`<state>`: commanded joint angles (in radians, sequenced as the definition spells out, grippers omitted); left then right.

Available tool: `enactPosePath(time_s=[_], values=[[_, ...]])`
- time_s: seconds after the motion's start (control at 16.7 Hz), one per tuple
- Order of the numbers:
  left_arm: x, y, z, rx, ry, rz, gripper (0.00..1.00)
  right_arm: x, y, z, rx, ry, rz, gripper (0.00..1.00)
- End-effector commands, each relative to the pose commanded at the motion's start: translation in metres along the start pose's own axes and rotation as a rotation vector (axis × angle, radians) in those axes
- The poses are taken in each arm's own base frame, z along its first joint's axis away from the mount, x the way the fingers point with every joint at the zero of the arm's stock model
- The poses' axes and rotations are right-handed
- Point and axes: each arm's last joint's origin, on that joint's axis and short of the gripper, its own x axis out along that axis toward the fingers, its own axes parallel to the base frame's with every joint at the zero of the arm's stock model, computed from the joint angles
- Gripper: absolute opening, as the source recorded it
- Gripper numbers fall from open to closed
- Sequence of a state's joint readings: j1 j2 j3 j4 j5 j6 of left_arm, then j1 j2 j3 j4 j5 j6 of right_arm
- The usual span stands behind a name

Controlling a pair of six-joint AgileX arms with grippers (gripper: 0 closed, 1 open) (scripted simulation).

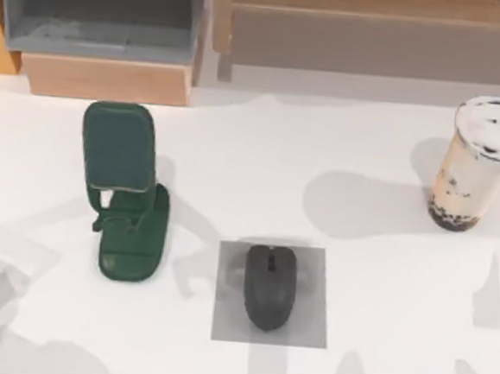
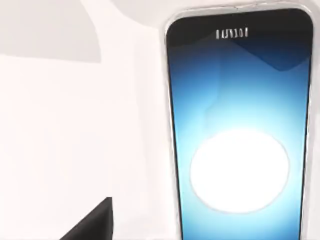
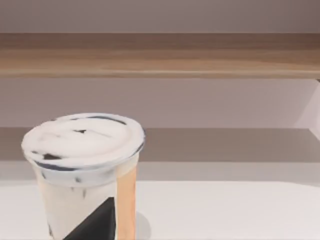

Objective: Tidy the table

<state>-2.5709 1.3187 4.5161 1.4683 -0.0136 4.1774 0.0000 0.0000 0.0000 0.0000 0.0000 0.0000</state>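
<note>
1. White counter (image 1: 321,158) spreads wide below a wood-and-grey shelf (image 1: 365,40).
2. Phone (image 2: 240,130) lies close under the left wrist camera.
3. Cup (image 3: 85,170) stands just ahead of the right wrist camera.
4. Neither gripper's opening can be told.

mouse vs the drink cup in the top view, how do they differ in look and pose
The mouse is dark grey and lies low and flat; the drink cup is tall, upright, pale tan with dark pearls at the bottom and a white lid. The mouse sits on a small grey mat near the front middle; the cup stands straight on the table at the right side. Both are untouched, with nothing gripping them.
</note>
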Motion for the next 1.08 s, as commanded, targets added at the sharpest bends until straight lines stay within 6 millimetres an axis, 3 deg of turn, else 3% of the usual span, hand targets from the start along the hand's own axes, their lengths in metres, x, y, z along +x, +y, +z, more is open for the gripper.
enactPosePath(time_s=[0.18, 0.54, 1.08], values=[[0.011, 0.002, -0.013, -0.081, 0.037, -0.031, 1.00, 0.000, 0.000, 0.000, 0.000, 0.000, 0.000, 1.00], [0.010, 0.002, -0.012, -0.076, 0.033, -0.027, 1.00, 0.000, 0.000, 0.000, 0.000, 0.000, 0.000, 1.00], [0.079, 0.000, -0.015, -0.081, 0.037, -0.030, 1.00, 0.000, 0.000, 0.000, 0.000, 0.000, 0.000, 1.00]])
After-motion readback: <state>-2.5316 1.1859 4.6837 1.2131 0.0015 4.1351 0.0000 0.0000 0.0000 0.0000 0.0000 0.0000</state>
